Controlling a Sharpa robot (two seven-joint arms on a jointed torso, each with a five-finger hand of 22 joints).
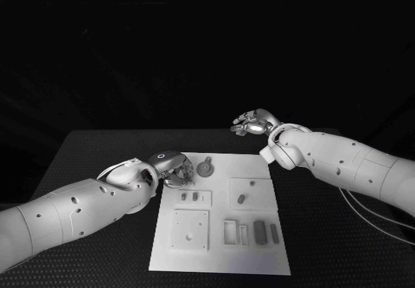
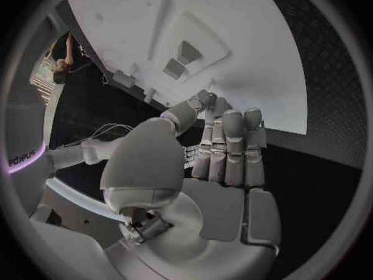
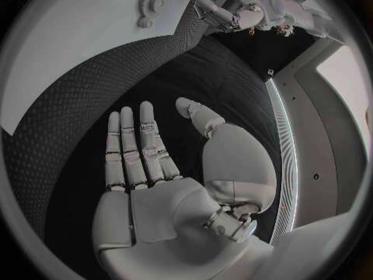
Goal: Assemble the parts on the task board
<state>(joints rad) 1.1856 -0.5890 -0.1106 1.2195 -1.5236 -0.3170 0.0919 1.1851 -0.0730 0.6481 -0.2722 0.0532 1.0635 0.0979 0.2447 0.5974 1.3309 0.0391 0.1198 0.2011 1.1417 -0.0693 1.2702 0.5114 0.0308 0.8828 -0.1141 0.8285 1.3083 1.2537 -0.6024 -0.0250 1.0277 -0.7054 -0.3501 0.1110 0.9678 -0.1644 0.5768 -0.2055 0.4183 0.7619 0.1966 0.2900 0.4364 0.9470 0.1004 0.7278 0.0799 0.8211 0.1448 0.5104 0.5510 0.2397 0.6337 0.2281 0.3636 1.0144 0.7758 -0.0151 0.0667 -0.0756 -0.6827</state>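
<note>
The white task board (image 1: 218, 252) lies in the middle of the black table. On it are a round toothed part (image 1: 205, 168), a small part (image 1: 241, 198) in a square recess, two little pieces (image 1: 183, 195) near the left side, and dark bars (image 1: 259, 228) at the near right. My left hand (image 1: 173, 168) hovers at the board's far left corner, fingers curled and nearly closed, probably holding a small part. My right hand (image 1: 252, 124) is raised beyond the board's far right corner, its palm flat and fingers (image 3: 136, 149) close together over the black table, empty. The toothed part (image 3: 151, 3) and the left hand (image 3: 233, 12) lie ahead of it.
A square plate (image 1: 190, 228) with holes and a narrow frame (image 1: 230, 231) sit on the board's near half. Raised recesses of the board (image 2: 183, 56) lie just past my left fingertips. Black table (image 1: 346, 240) surrounds the board on both sides.
</note>
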